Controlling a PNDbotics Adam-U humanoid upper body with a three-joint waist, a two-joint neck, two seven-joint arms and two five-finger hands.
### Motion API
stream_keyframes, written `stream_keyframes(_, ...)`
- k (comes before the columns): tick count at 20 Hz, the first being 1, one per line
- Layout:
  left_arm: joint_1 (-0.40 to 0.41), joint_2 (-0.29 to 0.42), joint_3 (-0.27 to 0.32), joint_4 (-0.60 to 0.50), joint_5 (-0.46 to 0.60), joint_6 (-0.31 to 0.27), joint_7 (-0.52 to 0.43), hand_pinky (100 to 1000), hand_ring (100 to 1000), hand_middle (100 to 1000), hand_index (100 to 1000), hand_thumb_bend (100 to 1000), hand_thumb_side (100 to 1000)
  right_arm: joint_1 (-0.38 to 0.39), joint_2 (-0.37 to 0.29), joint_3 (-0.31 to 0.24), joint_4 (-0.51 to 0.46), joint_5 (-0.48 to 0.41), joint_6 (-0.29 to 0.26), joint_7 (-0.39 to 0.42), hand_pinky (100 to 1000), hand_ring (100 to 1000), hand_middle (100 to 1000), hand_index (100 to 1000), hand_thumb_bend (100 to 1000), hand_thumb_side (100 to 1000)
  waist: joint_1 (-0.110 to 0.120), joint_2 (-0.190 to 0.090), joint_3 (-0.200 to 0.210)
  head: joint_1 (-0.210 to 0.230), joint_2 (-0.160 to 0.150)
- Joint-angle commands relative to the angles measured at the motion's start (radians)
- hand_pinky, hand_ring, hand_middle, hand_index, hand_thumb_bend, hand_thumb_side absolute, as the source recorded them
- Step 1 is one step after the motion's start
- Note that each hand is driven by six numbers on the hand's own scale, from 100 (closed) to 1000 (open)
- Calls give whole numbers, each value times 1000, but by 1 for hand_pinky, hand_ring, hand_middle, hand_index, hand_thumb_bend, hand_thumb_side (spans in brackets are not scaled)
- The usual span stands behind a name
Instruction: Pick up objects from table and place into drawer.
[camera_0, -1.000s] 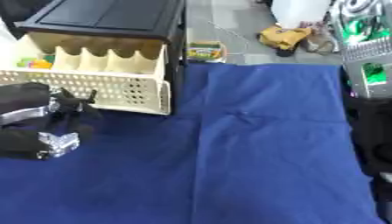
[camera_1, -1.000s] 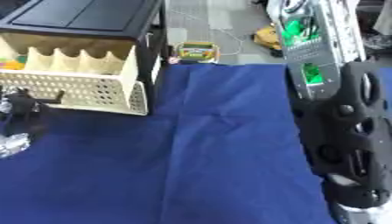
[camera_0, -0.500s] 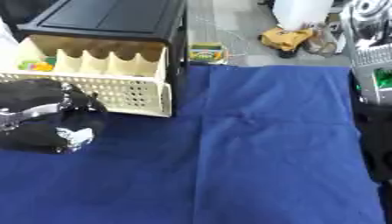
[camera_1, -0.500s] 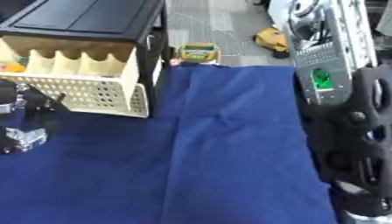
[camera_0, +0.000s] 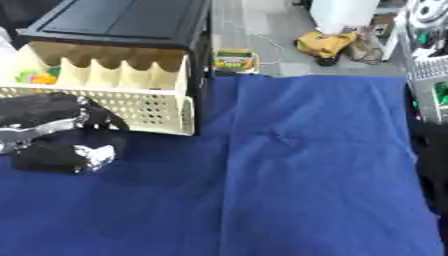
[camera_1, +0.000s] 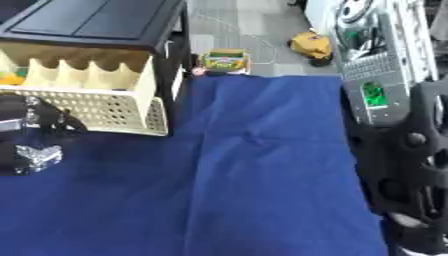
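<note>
Left hand (camera_0: 54, 131) sits low at the desk's left edge, just in front of the cream perforated drawer (camera_0: 131, 100); fingers look curled, but whether they're grasping anything, cannot tell. Right hand isn't visible, only its arm (camera_1: 407, 165) along the right side. Small yellow-green items (camera_0: 37, 78) already lie in the drawer's far-left compartment. No loose object shows on the blue cloth (camera_0: 289, 175). Likely light, small pieces; pinch from above. Drawer front wall is the edge to clear; cloth right of the hand is open.
</note>
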Motion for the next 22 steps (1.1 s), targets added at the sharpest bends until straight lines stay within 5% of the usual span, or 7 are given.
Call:
stream_keyframes(1, -36, 0, 21, 24, -5, 7, 7, 263, 648, 694, 916, 100, 1000, -29, -22, -3, -21, -8, -1, -8, 653, 686, 717, 828, 100, 1000, 1, -12, -3, 7, -17)
stream_keyframes(22, -126, -71, 14, 218, -114, -89, 129, 396, 760, 815, 941, 100, 1000, -32, -37, -14, -45, -42, 1, -35, 643, 680, 711, 822, 100, 984, 7, 4, -17, 21, -24)
